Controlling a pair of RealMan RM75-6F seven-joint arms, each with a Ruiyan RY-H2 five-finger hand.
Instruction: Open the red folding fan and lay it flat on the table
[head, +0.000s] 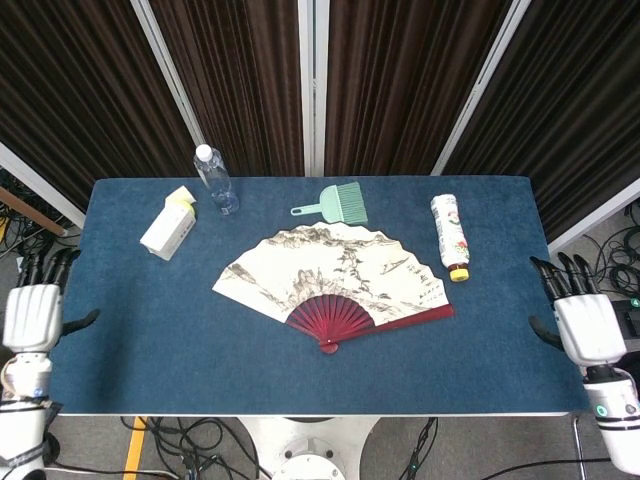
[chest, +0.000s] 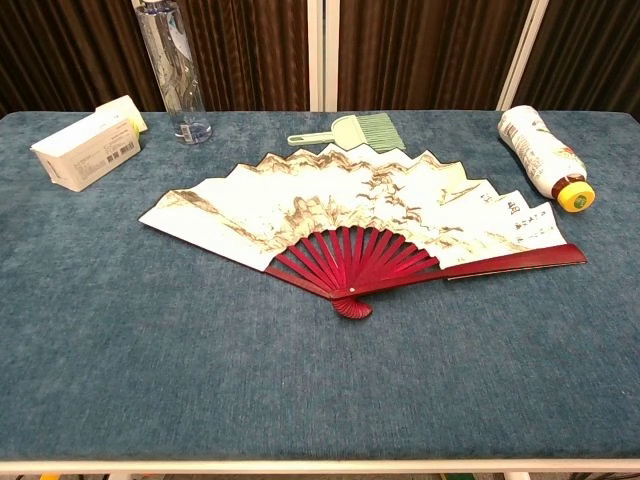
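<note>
Blue felt table (chest: 150, 380), pleated paper fan (chest: 340, 205)

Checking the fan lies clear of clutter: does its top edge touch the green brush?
Touching. In the chest view, no strip of blue cloth shows between the fan and the green brush; the head view shows no gap either.

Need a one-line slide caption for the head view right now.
Red folding fan spread open and flat on the blue table, both hands, left and right, open and empty off the table's side edges.
</note>
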